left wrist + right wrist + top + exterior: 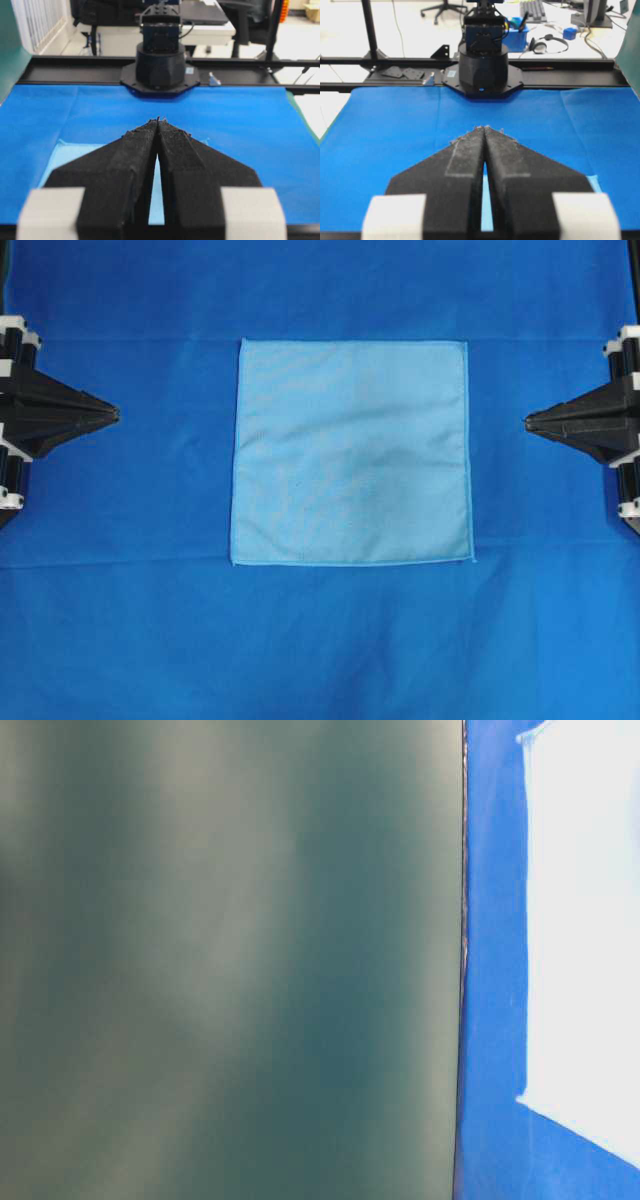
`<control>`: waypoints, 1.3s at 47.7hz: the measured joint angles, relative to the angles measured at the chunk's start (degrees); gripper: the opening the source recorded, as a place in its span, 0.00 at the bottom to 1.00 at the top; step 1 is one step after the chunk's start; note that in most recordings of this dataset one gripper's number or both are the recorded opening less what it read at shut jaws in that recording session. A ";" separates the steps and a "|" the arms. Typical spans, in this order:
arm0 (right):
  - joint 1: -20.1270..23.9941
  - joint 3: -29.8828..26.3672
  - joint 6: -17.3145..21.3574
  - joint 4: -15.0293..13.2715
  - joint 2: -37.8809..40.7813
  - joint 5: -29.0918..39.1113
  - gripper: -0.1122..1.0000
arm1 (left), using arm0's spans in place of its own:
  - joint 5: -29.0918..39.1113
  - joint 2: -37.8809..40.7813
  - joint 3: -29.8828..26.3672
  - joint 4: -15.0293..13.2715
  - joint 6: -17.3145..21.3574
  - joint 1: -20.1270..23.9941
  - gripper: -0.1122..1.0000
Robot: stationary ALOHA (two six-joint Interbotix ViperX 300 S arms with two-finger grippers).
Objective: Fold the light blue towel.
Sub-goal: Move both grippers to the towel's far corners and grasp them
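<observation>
Across the overhead view, the light blue towel (352,452) lies flat and square at the middle of the blue table cloth (320,640), unfolded. The left gripper (115,414) and the right gripper (528,421) sit at the left and right edges, well apart from the towel, each with its jaws pressed together on nothing.

At table level, a blurred dark green surface (230,960) fills most of the picture; only a washed-out patch of towel (585,920) shows at the right.

From the left wrist, the closed fingers (135,165) point over the towel (65,155) toward the opposite arm's base (160,65).

The right wrist view mirrors this, with a sliver of towel (592,182) by its fingers (515,170).

The likely trouble ahead: a pinch set too deep could gather the table cloth with the hem, and uneven lifts by the two arms would skew the fold.

No brand, label or writing can be read anywhere.
</observation>
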 measured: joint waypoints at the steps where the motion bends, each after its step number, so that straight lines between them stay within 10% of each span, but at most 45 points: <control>1: 0.00 0.00 0.00 0.00 0.00 0.00 0.10 | 0.00 0.00 0.00 0.00 0.00 0.00 0.10; 25: -19.07 -2.72 3.87 0.97 8.61 15.21 0.11 | 3.08 14.41 -1.76 -1.85 -1.05 12.83 0.11; 30: -23.38 -2.81 3.87 0.97 13.45 15.38 0.15 | 2.46 20.13 -3.08 -1.85 -1.05 15.21 0.28; 38: -29.44 -4.66 3.78 0.62 23.64 15.73 0.61 | 0.00 30.85 -5.54 -1.85 -0.97 19.25 0.75; 42: -30.94 -5.80 3.78 -0.09 28.13 15.73 0.68 | -1.32 36.30 -7.03 -1.85 -0.70 21.36 0.88; 62: -34.80 -9.67 3.52 -2.20 48.08 9.49 0.63 | -4.83 58.45 -14.85 -1.76 0.26 26.72 0.88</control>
